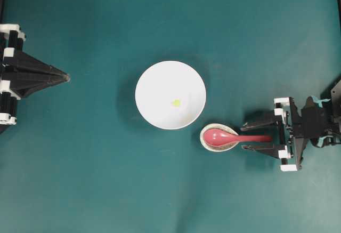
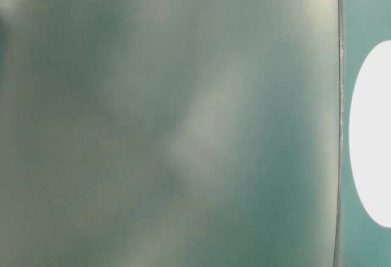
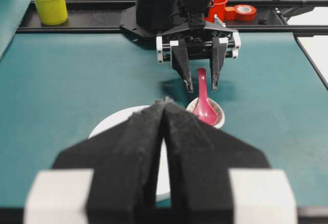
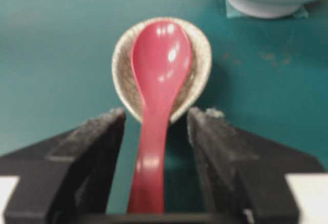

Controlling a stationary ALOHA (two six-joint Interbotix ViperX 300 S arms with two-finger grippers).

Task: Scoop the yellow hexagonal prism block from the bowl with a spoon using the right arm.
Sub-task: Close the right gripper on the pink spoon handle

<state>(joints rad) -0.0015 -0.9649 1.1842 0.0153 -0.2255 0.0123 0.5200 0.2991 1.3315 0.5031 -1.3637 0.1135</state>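
The white bowl (image 1: pixel 170 95) stands mid-table with the tiny yellow hexagonal prism block (image 1: pixel 176 103) inside. The pink-red spoon (image 1: pixel 226 136) lies with its scoop in a speckled beige spoon rest (image 1: pixel 212 143), handle pointing right. My right gripper (image 1: pixel 246 136) is open, its fingers on either side of the handle with gaps on both sides. In the right wrist view the spoon (image 4: pixel 156 96) runs between the fingers of that gripper (image 4: pixel 155 116), and the bowl's foot (image 4: pixel 264 3) shows at the top. My left gripper (image 1: pixel 66 77) is shut and empty at the far left; it also shows in the left wrist view (image 3: pixel 165 103).
The left wrist view shows a yellow and blue cup stack (image 3: pixel 48 1), a red cup (image 3: pixel 219 3) and a roll of red tape (image 3: pixel 245 12) on the far rail beyond the teal mat. The table-level view is blurred, with only the bowl's edge (image 2: pixel 369 132).
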